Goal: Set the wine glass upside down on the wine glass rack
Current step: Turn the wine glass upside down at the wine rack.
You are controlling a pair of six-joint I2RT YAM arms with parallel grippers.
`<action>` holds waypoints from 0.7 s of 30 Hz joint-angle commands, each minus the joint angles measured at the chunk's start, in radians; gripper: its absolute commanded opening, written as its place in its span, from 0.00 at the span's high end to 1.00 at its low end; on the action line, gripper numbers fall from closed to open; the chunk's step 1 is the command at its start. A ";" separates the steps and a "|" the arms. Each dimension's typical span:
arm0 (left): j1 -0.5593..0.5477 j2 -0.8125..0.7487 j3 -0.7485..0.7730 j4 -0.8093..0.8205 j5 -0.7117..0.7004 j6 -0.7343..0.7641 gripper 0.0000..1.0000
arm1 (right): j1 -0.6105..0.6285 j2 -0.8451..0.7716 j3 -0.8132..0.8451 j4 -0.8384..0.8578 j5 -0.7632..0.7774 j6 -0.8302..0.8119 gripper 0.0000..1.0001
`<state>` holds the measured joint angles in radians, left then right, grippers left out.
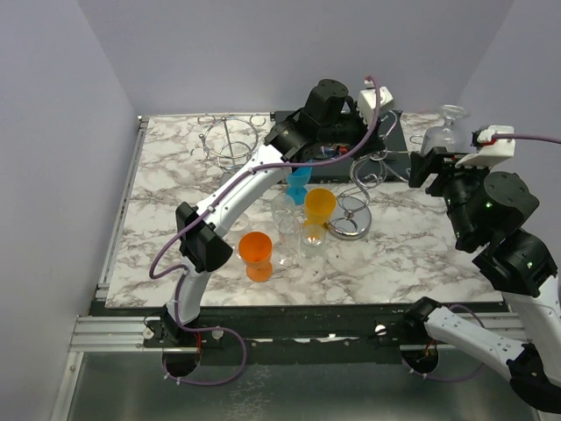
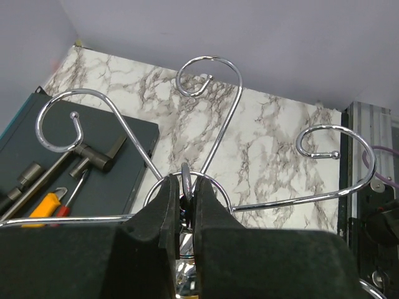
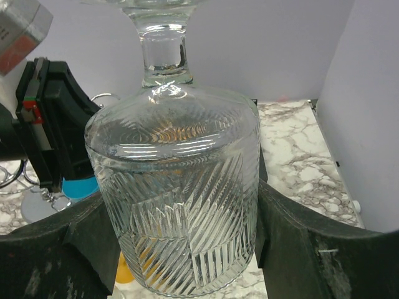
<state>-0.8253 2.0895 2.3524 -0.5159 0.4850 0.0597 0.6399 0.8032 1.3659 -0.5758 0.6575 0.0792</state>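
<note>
The clear ribbed wine glass (image 3: 181,205) is held upside down, stem and foot upward, with my right gripper (image 3: 181,249) shut on its bowl. From above, that wine glass (image 1: 443,132) hangs over the table's right rear, to the right of the chrome wine glass rack (image 1: 355,189). My left gripper (image 2: 185,193) is shut on the small upright ring at the top of the wine glass rack (image 2: 215,62), whose curled wire arms spread out around the fingers. In the top view the left gripper (image 1: 353,151) reaches across to the rack from the left.
Two orange cups (image 1: 256,250) (image 1: 320,206), a blue cup (image 1: 298,182) and clear glasses (image 1: 311,239) stand left of the rack's base. A second wire rack (image 1: 230,140) sits back left. A dark tool mat (image 2: 93,168) lies at the back.
</note>
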 commanded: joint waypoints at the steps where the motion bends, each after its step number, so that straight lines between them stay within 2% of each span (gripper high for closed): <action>1: -0.015 -0.062 -0.058 0.104 -0.012 -0.015 1.00 | -0.002 -0.037 -0.033 0.090 -0.040 0.008 1.00; 8: -0.015 -0.123 -0.179 0.319 -0.054 0.005 1.00 | -0.003 -0.043 -0.058 0.107 -0.079 -0.003 1.00; 21: -0.007 -0.114 -0.143 0.473 -0.118 0.074 1.00 | -0.002 -0.053 -0.099 0.117 -0.123 -0.011 0.99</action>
<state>-0.8352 2.0201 2.1639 -0.2779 0.4137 0.0818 0.6399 0.7708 1.2694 -0.5377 0.5659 0.0776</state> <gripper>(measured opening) 0.077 0.732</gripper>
